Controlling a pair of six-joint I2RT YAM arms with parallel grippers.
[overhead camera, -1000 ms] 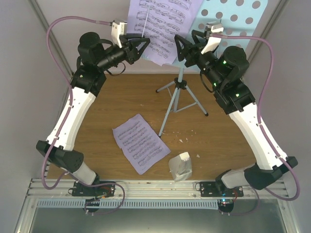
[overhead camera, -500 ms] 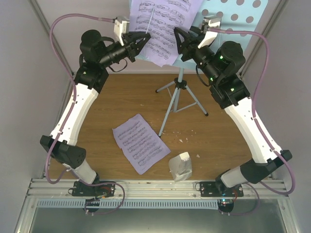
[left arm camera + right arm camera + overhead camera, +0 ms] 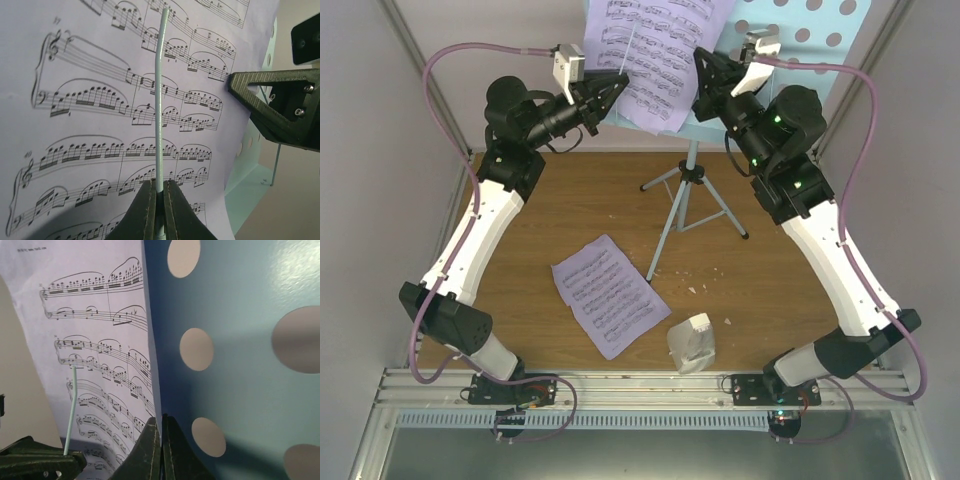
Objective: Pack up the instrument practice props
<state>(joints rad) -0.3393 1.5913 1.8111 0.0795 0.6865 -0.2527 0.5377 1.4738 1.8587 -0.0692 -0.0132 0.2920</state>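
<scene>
Top external view: the music stand rises at the far middle of the tabletop, with a sheet music page on its tray. A second page and the metronome lie nearer the arm bases. The left hand is pinched closed on the thin wire page retainer, and the right hand is pinched closed on the page's right edge. The paper is probably light, limp and easily creased, so an edge grip and a slow pull suit it.

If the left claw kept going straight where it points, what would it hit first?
Probably the propped-up sheet music page; the left gripper, shut on a thin white wire, points at it. Depth is unclear.
</scene>
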